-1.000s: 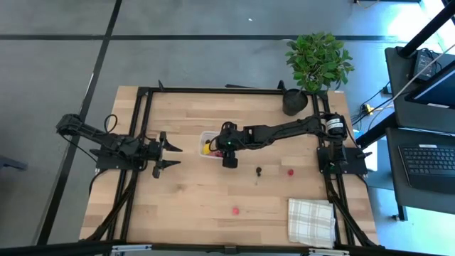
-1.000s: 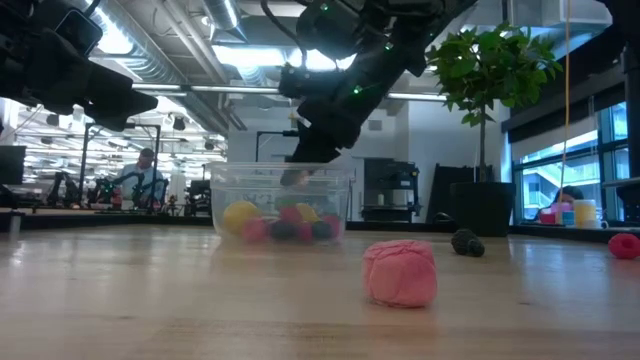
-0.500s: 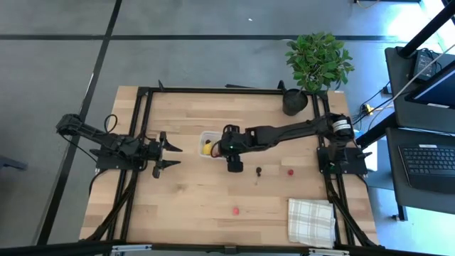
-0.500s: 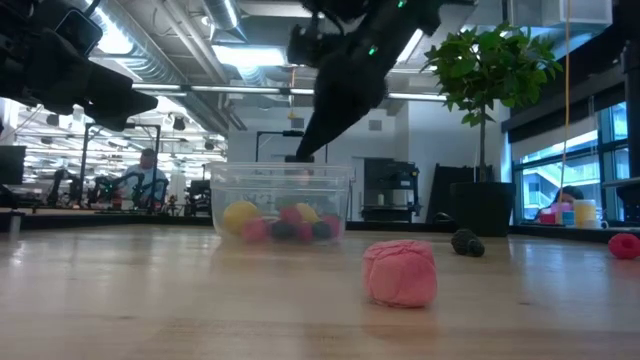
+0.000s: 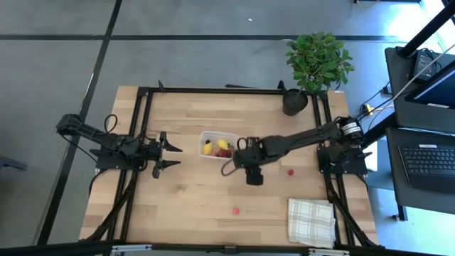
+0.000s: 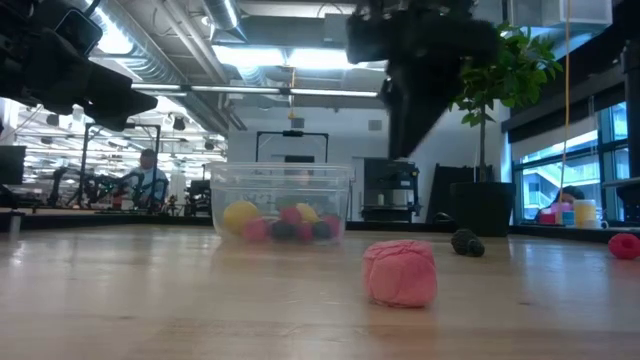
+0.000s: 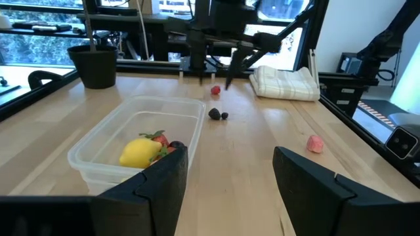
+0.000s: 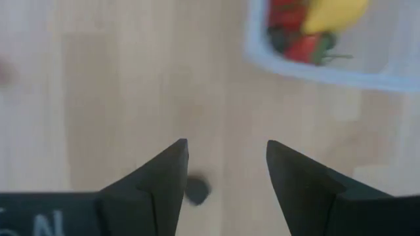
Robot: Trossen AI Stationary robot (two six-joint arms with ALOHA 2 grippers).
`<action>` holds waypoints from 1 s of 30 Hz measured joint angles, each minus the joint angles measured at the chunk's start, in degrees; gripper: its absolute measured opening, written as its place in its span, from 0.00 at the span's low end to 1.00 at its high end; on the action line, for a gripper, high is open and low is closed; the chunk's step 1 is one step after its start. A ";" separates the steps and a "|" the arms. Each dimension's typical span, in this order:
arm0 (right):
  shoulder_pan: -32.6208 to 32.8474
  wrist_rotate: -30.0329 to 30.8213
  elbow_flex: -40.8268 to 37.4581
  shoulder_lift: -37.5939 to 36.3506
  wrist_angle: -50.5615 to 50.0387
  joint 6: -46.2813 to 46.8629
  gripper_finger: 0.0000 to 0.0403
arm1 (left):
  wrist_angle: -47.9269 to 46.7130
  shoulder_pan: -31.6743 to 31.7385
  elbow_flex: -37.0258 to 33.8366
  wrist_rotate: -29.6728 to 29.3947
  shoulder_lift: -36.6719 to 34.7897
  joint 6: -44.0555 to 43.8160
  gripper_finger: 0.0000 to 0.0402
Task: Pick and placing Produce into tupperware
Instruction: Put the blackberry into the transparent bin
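A light wooden table (image 5: pixel 192 192) carries a clear tub (image 5: pixel 215 146) of fruit near its middle, with a dark berry (image 6: pixel 465 242), a red berry (image 5: pixel 290 171) and a pink berry (image 5: pixel 235 210) loose on the boards. A checked cloth (image 5: pixel 311 220) lies folded near one corner, and a black plant pot (image 5: pixel 295 102) stands at another.

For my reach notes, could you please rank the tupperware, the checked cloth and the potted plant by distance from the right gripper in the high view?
From the right gripper:
1. Tupperware, just toward the left arm.
2. Checked cloth, at the table's near right corner.
3. Potted plant, at the far right corner.
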 joint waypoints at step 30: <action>4.42 1.95 -17.01 -0.12 9.63 3.59 0.52 | 0.00 -0.01 -0.01 -0.04 0.00 -0.02 0.54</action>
